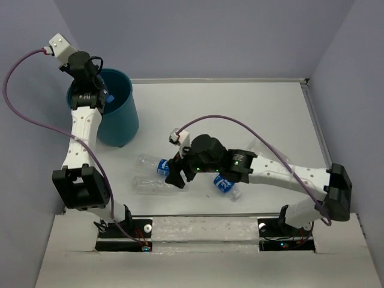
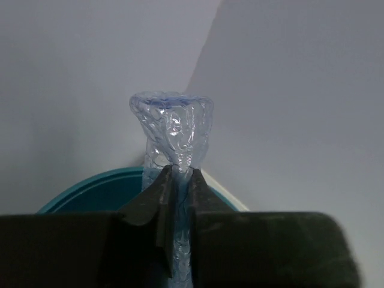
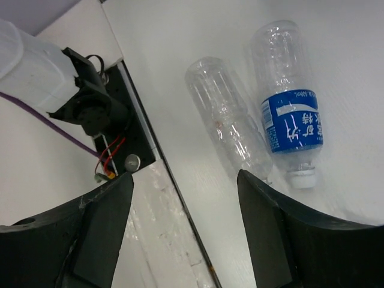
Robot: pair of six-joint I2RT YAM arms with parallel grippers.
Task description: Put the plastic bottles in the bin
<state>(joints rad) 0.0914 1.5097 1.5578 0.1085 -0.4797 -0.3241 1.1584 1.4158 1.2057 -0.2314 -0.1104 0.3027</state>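
Bin (image 1: 123, 123) stands at the far left of the table (image 1: 252, 108). Your left arm crosses its rim and covers part of the opening, so what lies inside cannot be told from above.

Your left gripper (image 2: 178, 180) is over the far-left rim. Its fingers are pressed together on a crumpled bottle (image 2: 174, 129), pinching the clear plastic flat. The bottle's wider end rises above the fingertips. In the left wrist view the teal rim shows just behind and below the fingers.

Your right gripper (image 3: 183, 180) is spread wide and holds nothing. It hangs above the near middle of the table, touching no bottle that can be seen. Just beyond its fingertips two bottles lie on their sides, side by side. One is the unlabelled bottle (image 3: 228, 114). The other is the labelled bottle (image 3: 291, 102), with a blue label and a white cap turned towards the gripper. The pair look close enough to touch, but contact cannot be confirmed.

From the top view, a third bottle (image 1: 225, 186) with a blue label lies partly under the right arm. A fourth bottle (image 1: 264, 151), clear, lies just behind the right forearm. All four rest on the table, well apart from the bin.
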